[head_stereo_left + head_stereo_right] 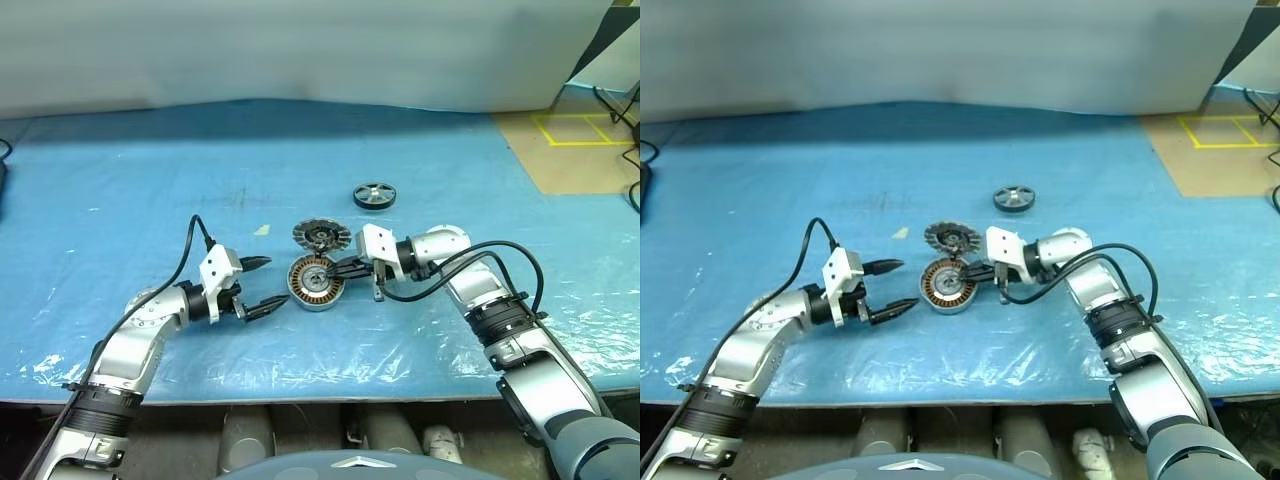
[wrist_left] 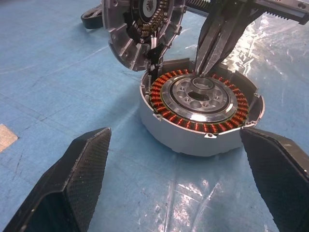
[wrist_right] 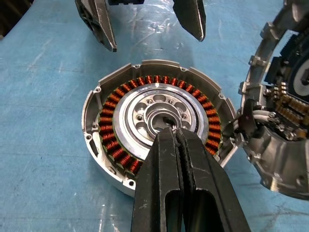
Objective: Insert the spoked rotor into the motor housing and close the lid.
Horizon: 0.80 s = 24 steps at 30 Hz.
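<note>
At centre frame, my right fingers point(image 3: 170, 133), pressed together, touch the shiny hub of the round motor housing point(image 1: 316, 283), ringed with copper windings. Its ribbed lid point(image 1: 319, 236) stands open behind. My left fingers point(image 1: 264, 286) are spread beside it. The dark spoked rotor point(image 1: 374, 195) lies upper right on the blue bench point(image 1: 120, 190).

No readable text, labels, brand names or numbers appear anywhere in these views. The only sign-like marking is a set of yellow tape lines point(image 1: 580, 128) forming a rectangle on a brown patch at the table's far right corner; it carries no lettering. Some print seems to sit at the lid's point(image 2: 145, 24) dark centre, but it is too blurred to make out.
</note>
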Available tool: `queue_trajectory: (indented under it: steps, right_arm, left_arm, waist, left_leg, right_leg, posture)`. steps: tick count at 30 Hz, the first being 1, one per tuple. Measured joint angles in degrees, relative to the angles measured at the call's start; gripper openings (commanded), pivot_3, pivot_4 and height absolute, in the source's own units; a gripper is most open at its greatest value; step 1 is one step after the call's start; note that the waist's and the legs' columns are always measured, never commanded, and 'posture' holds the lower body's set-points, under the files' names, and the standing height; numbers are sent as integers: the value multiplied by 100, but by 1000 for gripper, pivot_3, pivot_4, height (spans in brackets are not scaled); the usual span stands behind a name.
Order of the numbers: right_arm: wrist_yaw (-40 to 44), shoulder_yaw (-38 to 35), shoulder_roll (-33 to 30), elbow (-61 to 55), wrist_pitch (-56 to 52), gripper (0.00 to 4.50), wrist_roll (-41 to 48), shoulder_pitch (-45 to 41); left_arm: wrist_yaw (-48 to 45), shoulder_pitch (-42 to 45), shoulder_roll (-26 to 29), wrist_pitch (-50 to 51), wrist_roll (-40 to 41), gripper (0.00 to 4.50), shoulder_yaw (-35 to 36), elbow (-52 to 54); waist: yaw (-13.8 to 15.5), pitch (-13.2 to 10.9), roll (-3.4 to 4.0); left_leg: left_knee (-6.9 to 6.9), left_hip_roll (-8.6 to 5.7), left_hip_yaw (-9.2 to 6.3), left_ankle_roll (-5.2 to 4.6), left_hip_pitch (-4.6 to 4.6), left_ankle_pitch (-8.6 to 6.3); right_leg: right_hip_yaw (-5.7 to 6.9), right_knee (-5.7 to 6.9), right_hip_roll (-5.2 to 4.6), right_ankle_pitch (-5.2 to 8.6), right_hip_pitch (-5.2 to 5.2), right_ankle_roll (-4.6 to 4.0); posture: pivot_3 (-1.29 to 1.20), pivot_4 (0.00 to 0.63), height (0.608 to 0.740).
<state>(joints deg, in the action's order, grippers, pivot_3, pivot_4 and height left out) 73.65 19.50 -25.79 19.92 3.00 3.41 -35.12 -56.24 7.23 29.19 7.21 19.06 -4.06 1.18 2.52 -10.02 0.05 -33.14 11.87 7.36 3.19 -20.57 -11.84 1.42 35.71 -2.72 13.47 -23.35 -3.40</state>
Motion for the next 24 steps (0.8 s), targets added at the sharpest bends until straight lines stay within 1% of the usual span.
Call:
queue_trajectory:
  steps: [14,24]
  right_arm:
    - [6,45,143,-63,-192,34,0,-1]
    - [-4,147,342,-17,-197,34,-14,-1]
  left_arm:
    - [1,38,0,-52,-1,4500,1,-69]
    - [32,-127,15,-67,-1,4500,5,38]
  waist:
    - [-1,0,0]
    - [-5,0,0]
  left_leg:
    - [1,0,0,1,3,0]
    - [2,0,0,2,5,0]
  right_leg:
    - [0,0,0,0,0,0]
    - [0,-1,-1,0,0,0]
  posture:
    - [0,150,740]
    - [0,150,740]
